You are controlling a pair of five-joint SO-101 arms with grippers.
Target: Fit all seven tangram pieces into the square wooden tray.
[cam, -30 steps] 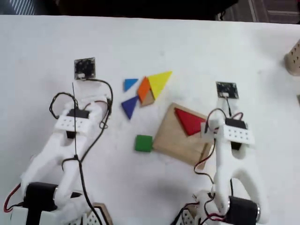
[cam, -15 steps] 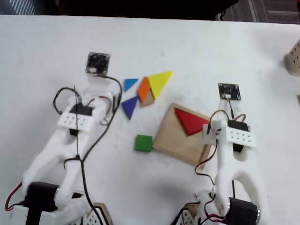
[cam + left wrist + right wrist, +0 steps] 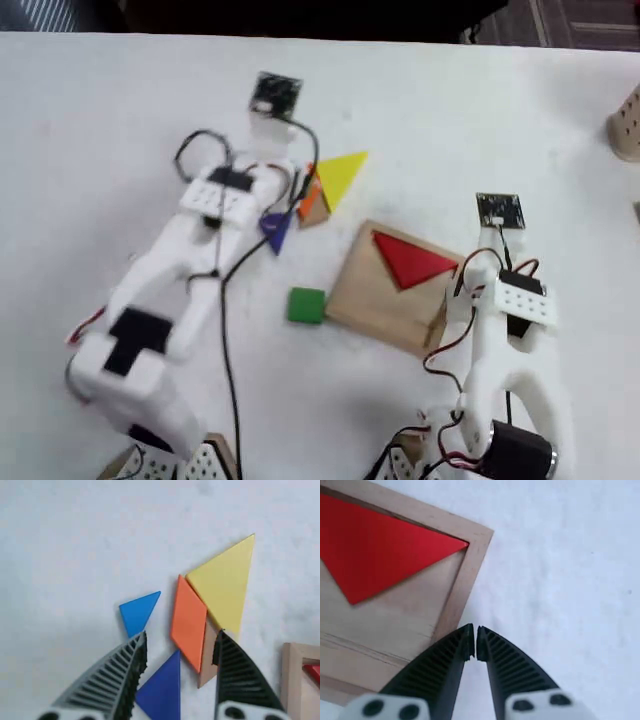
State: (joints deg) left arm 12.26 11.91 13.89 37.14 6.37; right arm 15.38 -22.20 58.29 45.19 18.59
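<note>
The square wooden tray (image 3: 372,298) lies tilted mid-table with a red triangle (image 3: 408,258) in its far corner. Beyond it sit a yellow triangle (image 3: 342,175), an orange parallelogram (image 3: 308,198) and a dark blue triangle (image 3: 275,230); a green square (image 3: 306,305) lies beside the tray. My left gripper (image 3: 181,640) hovers open over the cluster, straddling the orange parallelogram (image 3: 189,622) and a pale wooden piece (image 3: 205,657), with a light blue triangle (image 3: 137,612) and the yellow triangle (image 3: 225,582) just beyond. My right gripper (image 3: 474,642) is shut and holds nothing, just outside the tray's rim (image 3: 470,570).
A perforated wooden block (image 3: 625,125) stands at the table's right edge. The arm bases (image 3: 150,400) occupy the near edge. Bare white table spreads to the left and at the back.
The left arm has swung forward and to the right, over the cluster of pieces, now covering the light blue triangle from above. The right arm has drawn back slightly from the tray.
</note>
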